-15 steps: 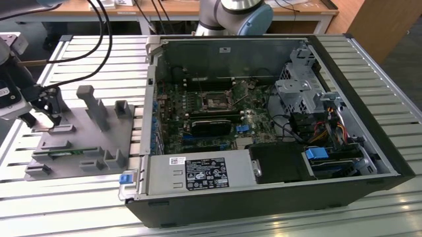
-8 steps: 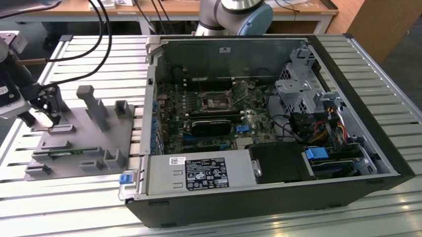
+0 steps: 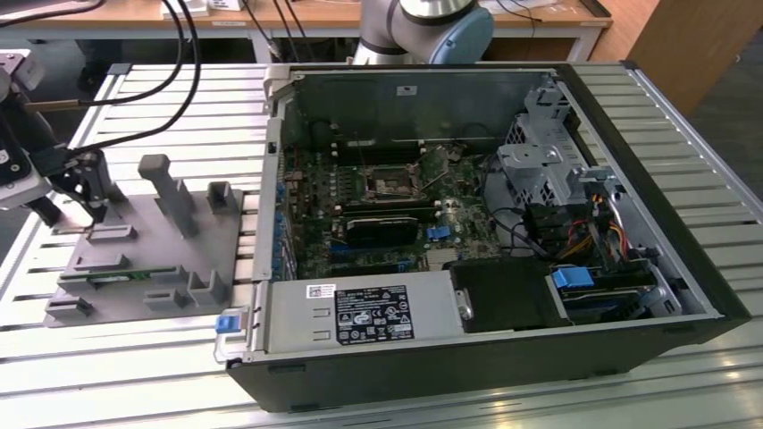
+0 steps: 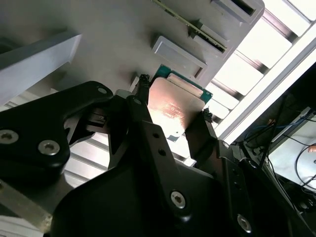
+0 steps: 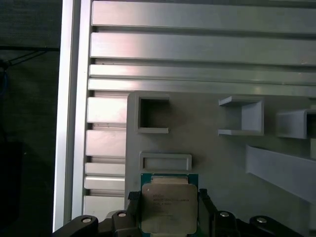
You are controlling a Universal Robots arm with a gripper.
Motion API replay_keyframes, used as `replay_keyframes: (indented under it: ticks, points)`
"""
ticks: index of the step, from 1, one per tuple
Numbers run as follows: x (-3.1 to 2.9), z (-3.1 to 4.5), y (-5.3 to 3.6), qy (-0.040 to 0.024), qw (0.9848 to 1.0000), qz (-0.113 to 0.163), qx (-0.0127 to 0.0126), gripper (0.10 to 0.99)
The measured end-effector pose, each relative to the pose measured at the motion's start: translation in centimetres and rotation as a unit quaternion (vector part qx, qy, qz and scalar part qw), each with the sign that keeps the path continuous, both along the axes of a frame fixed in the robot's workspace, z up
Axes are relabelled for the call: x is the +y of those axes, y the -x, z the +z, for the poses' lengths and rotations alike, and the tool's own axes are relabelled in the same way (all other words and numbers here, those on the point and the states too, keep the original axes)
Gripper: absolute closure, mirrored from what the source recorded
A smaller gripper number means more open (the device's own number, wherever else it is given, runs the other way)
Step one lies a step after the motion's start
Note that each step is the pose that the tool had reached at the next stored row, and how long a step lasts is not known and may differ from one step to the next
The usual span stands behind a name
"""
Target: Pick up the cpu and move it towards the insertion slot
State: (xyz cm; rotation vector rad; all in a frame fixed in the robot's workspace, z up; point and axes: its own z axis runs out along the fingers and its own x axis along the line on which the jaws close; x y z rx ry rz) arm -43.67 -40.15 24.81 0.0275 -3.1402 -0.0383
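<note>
The cpu (image 5: 169, 207) is a small square chip with a silvery top and a green edge. My gripper (image 5: 168, 197) is shut on it, one black finger (image 5: 133, 200) on each side. In the second wrist view the cpu (image 4: 173, 106) sits between the same fingers of the gripper (image 4: 175, 98), just over the grey fixture. Whether it touches the fixture I cannot tell. In the exterior view the gripper (image 3: 89, 210) hangs over the fixture's corner at the exterior view's left. The insertion slot (image 3: 391, 183) is a silver-framed square on the motherboard inside the open computer case.
The grey plastic fixture (image 3: 155, 259) has upright posts, recesses and a thin green circuit strip (image 3: 113, 277). The open black computer case (image 3: 477, 223) lies to its right, its metal wall between the two. Cables hang at the back left. Everything stands on a slatted aluminium table (image 3: 667, 375).
</note>
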Motion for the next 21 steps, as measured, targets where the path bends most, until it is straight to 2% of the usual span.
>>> replay_keyframes:
  ticks: [21]
  points:
    - [0.00, 1.91, 0.00, 0.0000, 1.0000, 0.000, 0.0000, 0.545]
